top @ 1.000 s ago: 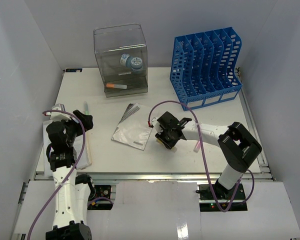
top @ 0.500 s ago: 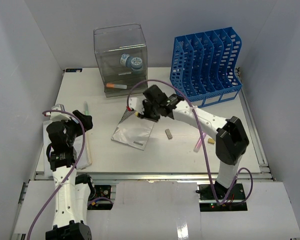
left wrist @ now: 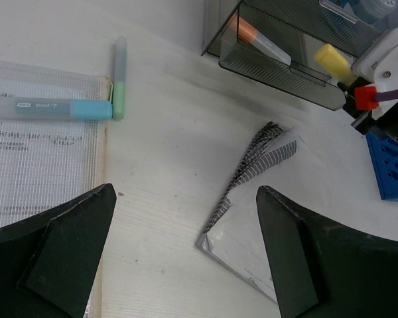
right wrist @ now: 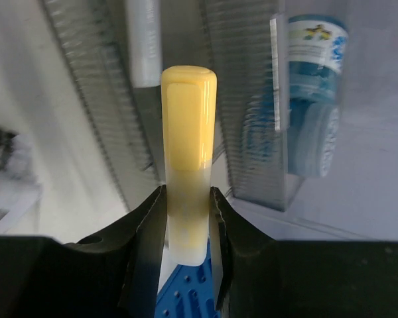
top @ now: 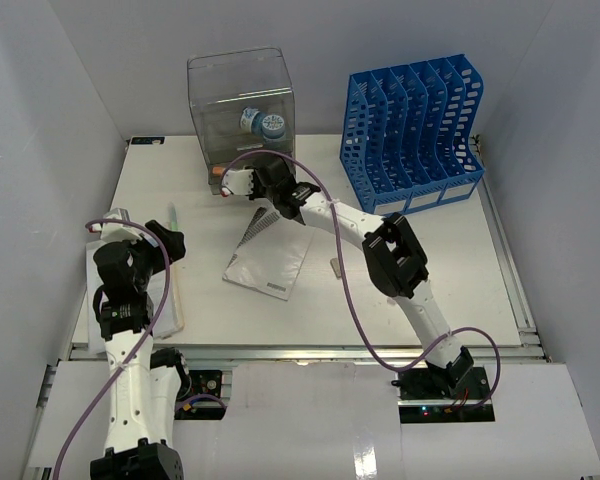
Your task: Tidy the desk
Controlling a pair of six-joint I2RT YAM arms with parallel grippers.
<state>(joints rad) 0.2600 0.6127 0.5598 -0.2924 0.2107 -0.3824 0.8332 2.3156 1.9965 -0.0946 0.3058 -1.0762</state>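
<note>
The white desk (top: 450, 250) carries a clear plastic drawer box (top: 242, 120) at the back left. My right gripper (top: 252, 181) reaches up to the box's open lower tray and is shut on a yellow highlighter (right wrist: 188, 132), gripped between the pads (right wrist: 146, 232) and pointing at the tray. The highlighter also shows in the left wrist view (left wrist: 333, 61). An orange-capped pen (left wrist: 255, 41) lies in that tray. My left gripper (top: 166, 243) is open and empty at the desk's left side, its fingers (left wrist: 66, 252) above bare desk beside a silver booklet (top: 270, 256).
A blue slotted file rack (top: 415, 130) stands at the back right. A mesh document pouch (left wrist: 33, 165) lies at the left with a blue highlighter (left wrist: 53, 108) on it and a green one (left wrist: 119, 79) beside it. A small eraser (top: 337, 266) lies mid-desk. Blue labelled bottles sit in the box.
My right arm has swung from the desk's middle to the back left, up to the drawer box, carrying the yellow highlighter. The left arm has not moved.
</note>
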